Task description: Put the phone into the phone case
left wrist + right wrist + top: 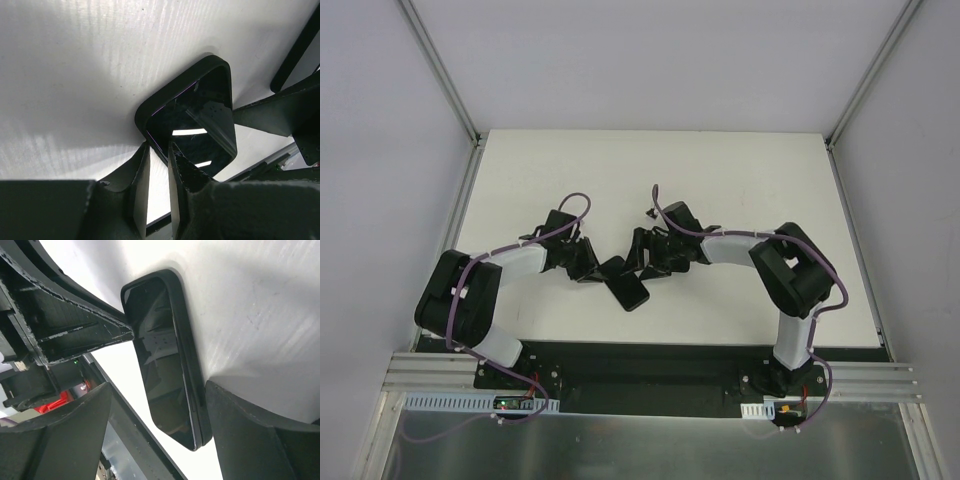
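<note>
The phone [200, 120] [632, 292], glossy black screen up, lies inside the black phone case [143, 111] on the white table, mid-table between both arms. My left gripper [159, 149] has its tips at the cased phone's near edge. Its jaws stand a narrow slit apart, with the case's rim between them. My right gripper [159, 385] is wide open and straddles the phone [160, 365] across its width. One of its fingers [250, 435] touches the case's rim [189, 360]; the other finger [65, 440] stands well off. From above, the left gripper [592, 268] and the right gripper [648, 262] meet over the phone.
The white table [740, 180] is walled by grey panels at the back and sides. A black base strip with aluminium rails [650, 375] runs along the near edge. Purple cables loop over both arms. The left gripper's finger [75, 325] crowds the right wrist view.
</note>
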You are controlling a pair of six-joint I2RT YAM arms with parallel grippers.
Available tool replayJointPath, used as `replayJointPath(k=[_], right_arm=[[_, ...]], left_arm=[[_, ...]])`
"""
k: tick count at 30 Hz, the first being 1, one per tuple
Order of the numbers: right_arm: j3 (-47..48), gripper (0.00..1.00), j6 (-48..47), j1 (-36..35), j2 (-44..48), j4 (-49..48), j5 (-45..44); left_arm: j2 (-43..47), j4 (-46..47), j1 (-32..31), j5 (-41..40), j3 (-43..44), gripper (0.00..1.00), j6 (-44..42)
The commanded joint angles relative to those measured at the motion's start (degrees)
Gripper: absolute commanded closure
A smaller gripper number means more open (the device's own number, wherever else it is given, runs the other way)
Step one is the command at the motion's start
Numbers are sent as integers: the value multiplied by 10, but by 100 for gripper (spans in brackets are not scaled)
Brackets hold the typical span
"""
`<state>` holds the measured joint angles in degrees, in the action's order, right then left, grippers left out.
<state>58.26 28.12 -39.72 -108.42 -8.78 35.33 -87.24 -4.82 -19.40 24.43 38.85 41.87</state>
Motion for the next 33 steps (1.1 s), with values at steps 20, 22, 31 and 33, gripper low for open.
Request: replayJointPath(k=[20, 22, 31, 33], right_arm=[[-33, 21, 60, 3, 12, -119, 109], [-42, 21, 91, 7, 12, -196, 135], [-75, 25, 185, 15, -4, -334, 161], [-79, 26, 195, 16, -7, -352, 163]], left_arm=[[-54, 23, -13, 127, 34, 89, -43], [-57, 27, -13, 137, 34, 89, -39], [-59, 60, -13, 172, 24, 90, -22], [-59, 67, -13, 181, 23, 90, -17]])
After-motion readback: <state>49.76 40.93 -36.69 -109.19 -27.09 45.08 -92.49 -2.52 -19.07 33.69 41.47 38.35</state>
